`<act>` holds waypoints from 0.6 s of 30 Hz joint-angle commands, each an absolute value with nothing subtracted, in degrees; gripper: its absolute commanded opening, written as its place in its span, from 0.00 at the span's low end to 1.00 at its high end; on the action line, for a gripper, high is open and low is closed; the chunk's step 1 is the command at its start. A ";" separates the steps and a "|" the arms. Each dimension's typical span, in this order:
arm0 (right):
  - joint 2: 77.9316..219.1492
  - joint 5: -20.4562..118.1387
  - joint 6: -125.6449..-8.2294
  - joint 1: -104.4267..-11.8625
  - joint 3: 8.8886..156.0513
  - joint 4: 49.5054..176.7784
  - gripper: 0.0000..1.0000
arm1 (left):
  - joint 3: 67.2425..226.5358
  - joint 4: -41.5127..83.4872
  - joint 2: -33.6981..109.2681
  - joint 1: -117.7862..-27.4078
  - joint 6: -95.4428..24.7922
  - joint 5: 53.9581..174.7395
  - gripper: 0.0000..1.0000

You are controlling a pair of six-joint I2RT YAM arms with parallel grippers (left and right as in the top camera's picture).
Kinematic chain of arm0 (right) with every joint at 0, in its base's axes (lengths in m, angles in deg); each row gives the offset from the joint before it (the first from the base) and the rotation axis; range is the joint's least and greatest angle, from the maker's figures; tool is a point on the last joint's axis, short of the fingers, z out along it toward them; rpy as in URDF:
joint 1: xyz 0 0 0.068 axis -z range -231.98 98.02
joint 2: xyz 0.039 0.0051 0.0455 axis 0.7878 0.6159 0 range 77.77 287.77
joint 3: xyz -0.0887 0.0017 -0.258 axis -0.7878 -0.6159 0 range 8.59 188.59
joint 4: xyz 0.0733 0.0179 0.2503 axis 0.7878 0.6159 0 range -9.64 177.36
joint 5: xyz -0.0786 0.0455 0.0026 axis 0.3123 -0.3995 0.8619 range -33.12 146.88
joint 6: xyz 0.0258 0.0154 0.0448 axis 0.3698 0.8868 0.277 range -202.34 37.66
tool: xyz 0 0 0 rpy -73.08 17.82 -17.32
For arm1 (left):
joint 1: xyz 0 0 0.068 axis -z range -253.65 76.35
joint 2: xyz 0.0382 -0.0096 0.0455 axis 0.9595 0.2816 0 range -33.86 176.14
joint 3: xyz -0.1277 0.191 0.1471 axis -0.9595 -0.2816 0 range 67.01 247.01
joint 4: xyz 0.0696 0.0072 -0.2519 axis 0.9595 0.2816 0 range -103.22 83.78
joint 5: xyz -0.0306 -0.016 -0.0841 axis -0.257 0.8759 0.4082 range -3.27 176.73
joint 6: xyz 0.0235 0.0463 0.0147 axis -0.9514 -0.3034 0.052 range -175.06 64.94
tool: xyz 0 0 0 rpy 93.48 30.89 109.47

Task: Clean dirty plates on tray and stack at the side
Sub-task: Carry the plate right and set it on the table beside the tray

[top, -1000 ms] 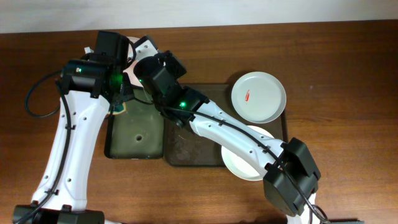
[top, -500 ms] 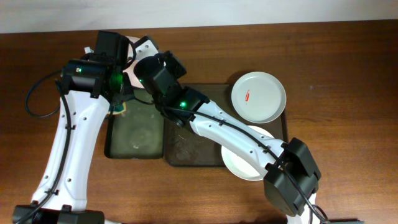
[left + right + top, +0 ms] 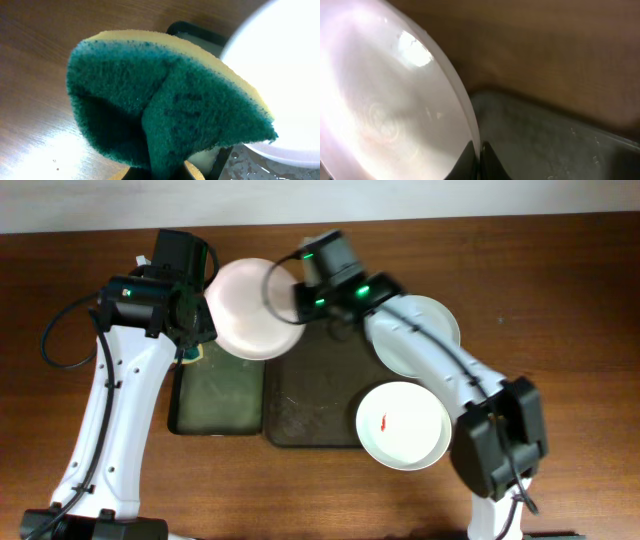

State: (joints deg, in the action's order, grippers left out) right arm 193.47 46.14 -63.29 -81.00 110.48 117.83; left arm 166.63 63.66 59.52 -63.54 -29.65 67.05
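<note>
**Plate lifted off for stacking.** Over the brown tabletop point(image 3: 560, 270), the right arm point(image 3: 420, 355) has swung off the large brown tray point(image 3: 310, 395). It now carries a white plate point(image 3: 250, 310) above the far ends of both trays. Its pincer point(image 3: 290, 300) is clamped on the plate's right rim, and the wrist view shows the two fingers pinching that rim edge-on. No red smear shows on the lifted plate from overhead. The wiping therefore looks finished, and this plate appears bound for the stacking spot at the side.

The left arm point(image 3: 105, 420) keeps its post by the narrow green-floored tray point(image 3: 220, 395). Its pincer point(image 3: 190, 330) is clenched on a folded green-and-yellow sponge point(image 3: 165, 105), just beside the plate's left edge.

Two plates wait. The near plate point(image 3: 403, 425), its red smear plain, overhangs the large tray's near right corner. The far plate point(image 3: 442, 318) lies partly under the right arm at the far right corner.

A second ago the right arm lay diagonally across the large tray. It covered much of the near plate, and the lifted plate was almost hidden between the two wrists. The far plate then lay open, its smear showing. The left arm has barely moved.
</note>
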 commanded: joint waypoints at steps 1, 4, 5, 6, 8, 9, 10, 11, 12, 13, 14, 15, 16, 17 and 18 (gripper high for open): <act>185.58 28.11 -66.11 -68.12 111.31 126.55 0.04 | 166.58 63.38 59.43 -63.69 -28.76 67.07 0.00; 183.00 28.15 -68.10 -57.92 111.31 134.29 0.04 | 166.58 63.38 59.43 -63.69 -28.76 67.07 0.00; 182.43 28.15 -68.20 -53.98 111.31 136.78 0.04 | 166.58 63.38 59.43 -63.69 -28.76 67.07 0.00; 182.21 28.15 -68.20 -50.13 111.31 138.94 0.04 | 166.58 63.38 59.43 -63.69 -28.76 67.09 0.00; 182.17 28.15 -68.25 -42.35 111.29 142.88 0.04 | 166.58 63.38 59.43 -63.69 -28.76 67.07 0.00; 182.41 28.22 -68.62 -38.37 111.16 144.45 0.04 | 166.58 63.36 59.43 -63.69 -28.76 67.07 0.00; 182.63 28.53 -68.60 -34.72 111.05 145.89 0.04 | 166.58 63.34 59.43 -63.69 -28.76 67.07 0.00; 183.06 29.27 -68.60 -30.16 111.03 147.66 0.04 | 166.58 63.27 59.43 -63.69 -28.76 67.07 0.00; 183.48 30.19 -68.60 -26.22 110.94 148.91 0.04 | 166.58 63.09 59.43 -63.69 -28.74 67.09 0.00; 183.85 31.41 -68.60 -23.40 110.74 149.70 0.04 | 166.58 62.77 59.43 -63.69 -28.76 67.07 0.00; 184.27 33.31 -68.60 -20.10 110.41 150.75 0.04 | 166.58 62.37 59.43 -63.69 -28.74 67.07 0.00; 184.59 34.86 -68.60 -17.87 110.00 151.42 0.04 | 166.58 61.83 59.43 -63.69 -28.76 67.07 0.00; 184.88 36.42 -68.60 -16.08 109.63 152.25 0.04 | 166.58 61.50 59.43 -63.69 -28.76 67.07 0.00; 185.18 38.43 -68.62 -13.85 108.84 153.46 0.04 | 166.58 60.87 59.43 -63.69 -28.76 67.05 0.00; 185.21 39.15 -68.62 -13.00 108.21 153.74 0.04 | 166.58 60.45 59.43 -63.69 -28.78 67.05 0.00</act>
